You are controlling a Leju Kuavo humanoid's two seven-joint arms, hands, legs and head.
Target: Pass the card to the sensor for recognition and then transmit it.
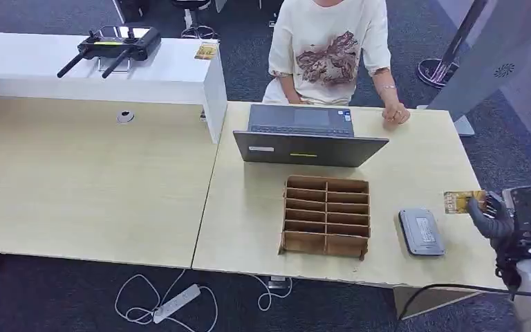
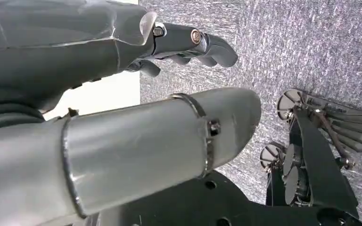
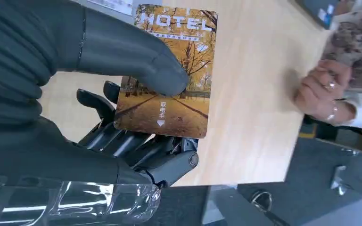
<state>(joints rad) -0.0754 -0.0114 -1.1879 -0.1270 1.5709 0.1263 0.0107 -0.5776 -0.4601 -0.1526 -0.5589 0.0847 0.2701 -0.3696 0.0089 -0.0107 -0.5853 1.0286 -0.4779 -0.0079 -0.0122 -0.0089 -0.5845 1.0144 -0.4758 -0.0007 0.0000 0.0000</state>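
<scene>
Head view, items held and standing.

Item: my right hand [image 1: 498,218], over the right edge of the surface [image 1: 249,207], thumb pressed on the face of the card [image 1: 462,201] with the fingers behind it. The right wrist view confirms the hold: the card [image 3: 169,70] reads HOTEL over an autumn avenue, and my thumb [image 3: 136,61] pins it flat.

Item: sensor [image 1: 421,232], a flat grey reader lying near the front right corner of the surface, just beside the card but not under it. The card hangs above the wood, apart from the reader.

Item: my left hand [image 2: 188,44], hanging over carpet, fingers loosely extended, holding nothing.

Item: cardboard organiser [image 1: 326,216], mid-surface; laptop [image 1: 304,138] behind it.

Item: a person [image 1: 328,52] seated at the far edge, one hand [image 1: 395,114] resting on the surface.

Status, as I judge it: card secured; reading already done; handing over to the person still outstanding. Next, carry the card across to the person.
</scene>
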